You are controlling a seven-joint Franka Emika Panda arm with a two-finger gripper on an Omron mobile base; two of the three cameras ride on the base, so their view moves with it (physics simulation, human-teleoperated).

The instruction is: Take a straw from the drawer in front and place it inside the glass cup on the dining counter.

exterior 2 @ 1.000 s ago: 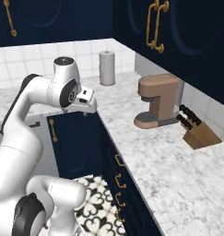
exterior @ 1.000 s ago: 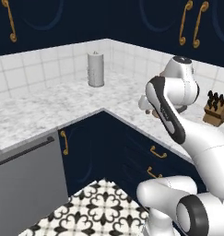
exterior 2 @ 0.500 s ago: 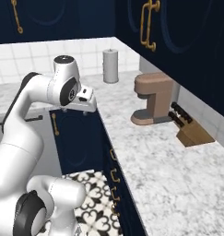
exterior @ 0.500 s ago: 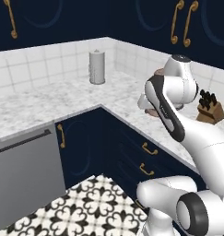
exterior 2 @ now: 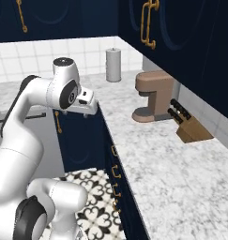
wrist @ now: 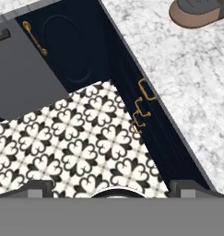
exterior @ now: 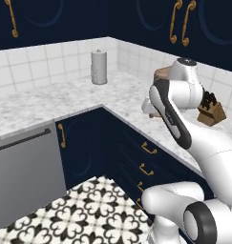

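**Item: drawer approach, step one of the straw task**

- **Claw** (wrist: 112,188): jaws spread wide, nothing between them. It hangs high over the patterned floor (wrist: 76,143), looking down, and touches nothing. Grey fingertips (wrist: 37,188) sit at the bottom of the hand view.
- **Drawer** (exterior: 131,140): top of a stack of four navy fronts under the marbled table (exterior 2: 181,178), each with a short curved brass handle (wrist: 147,90). All four fronts are shut. Judged target: the top one.
- **Straw**: judged to lie inside the shut drawer, so nothing can be picked until the front is pulled out.
- **Bystanders**: grey dishwasher panel (exterior: 22,176), paper towel roll (exterior: 99,67), coffee machine (exterior 2: 154,96) and knife block (exterior 2: 193,130). None is part of the job.

**Handling notes (judgement):**
- Lower the claw to the level of the top handle, well below the table's edge.
- Turn the hand so the jaws straddle the handle across its short width.
- Close fully on the brass before pulling.
- Pull straight out along the drawer's run; a slanted pull could slip off the curve.
- Do not mistake the cabinet door's long handle, or the dishwasher bar, for the drawer's.
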